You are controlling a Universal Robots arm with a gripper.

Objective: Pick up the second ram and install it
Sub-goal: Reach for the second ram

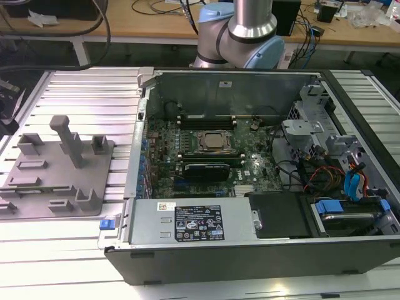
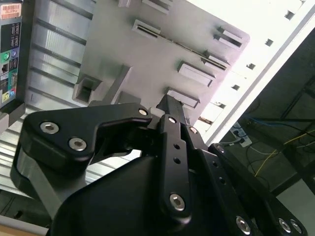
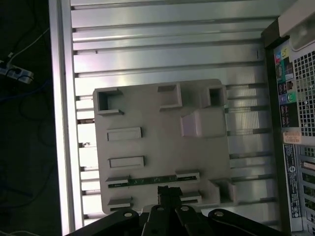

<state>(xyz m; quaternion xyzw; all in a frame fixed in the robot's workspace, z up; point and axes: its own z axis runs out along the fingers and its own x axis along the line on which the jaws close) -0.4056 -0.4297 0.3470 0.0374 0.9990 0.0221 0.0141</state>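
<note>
The second ram (image 3: 142, 181) stands on edge in a slotted row of the grey holder tray (image 3: 162, 147), along the tray edge that lies nearest the gripper (image 3: 168, 191). No part of the stick is lifted from its slots. Its long axis runs parallel to that tray edge.

In the first wrist view, the gripper tips appear just beside the stick, a little off its middle and on the outer side of the row. The ram therefore lies slightly ahead of the tips, toward the tray's centre. The linkage arms spread in the same line as the stick's long axis, so the closing direction appears to run along the stick, not across it.

The claw is narrow. The tips are drawn together with nothing between them, as the second wrist view (image 2: 171, 104) also indicates.

In the exterior view, the tray (image 1: 94, 181) sits at the left of the frame, beside the open computer case (image 1: 262, 262). The arm (image 1: 250, 28) rises at top centre, behind the case. Judged from both wrist views, the wrist is held well above the tray and points down at it.
</note>
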